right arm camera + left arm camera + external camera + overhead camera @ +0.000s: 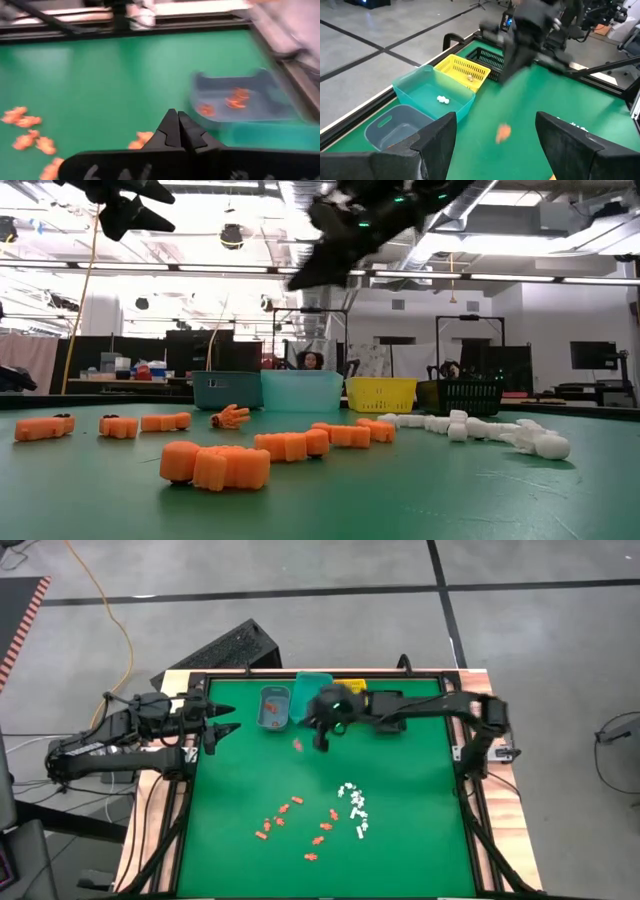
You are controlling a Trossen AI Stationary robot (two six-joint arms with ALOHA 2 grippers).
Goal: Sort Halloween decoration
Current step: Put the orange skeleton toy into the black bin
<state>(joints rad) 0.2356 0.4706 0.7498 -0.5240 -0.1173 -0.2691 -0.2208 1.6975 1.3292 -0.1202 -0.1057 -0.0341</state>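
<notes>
Halloween pieces (345, 810) lie on the green table (420, 770), most of them at the near end. Orange ones (290, 825) are spread in a loose bunch on the left arm's side. White ones (354, 802) sit in a tight little bunch just beside them, on the right arm's side. In the low view the orange ones (215, 465) lie in front and the white ones (480, 428) trail off to one side.

One more orange piece (297, 744) lies alone on the green, well apart from the bunches and near the bins. The left wrist view shows it (503, 132) as a blur on the green.

A few orange pieces are already in the blue bin (274, 705) (the right wrist view shows them inside it (235, 97)). Next to it stands the teal bin (309, 688) with one white bit in it. Then come the yellow bin (462, 72), with one small tan thing inside, and the black bin (487, 58). All four bins stand in a row at the far end of the table.

The right gripper (322, 737) hangs over the table just beside the blue bin and the lone orange piece. Its fingers (170, 131) are pressed tight together, with nothing between them.

The left gripper (228, 720) waits at the left edge of the table, near the blue bin. Its fingers (440, 140) are spread wide, with nothing between them.
</notes>
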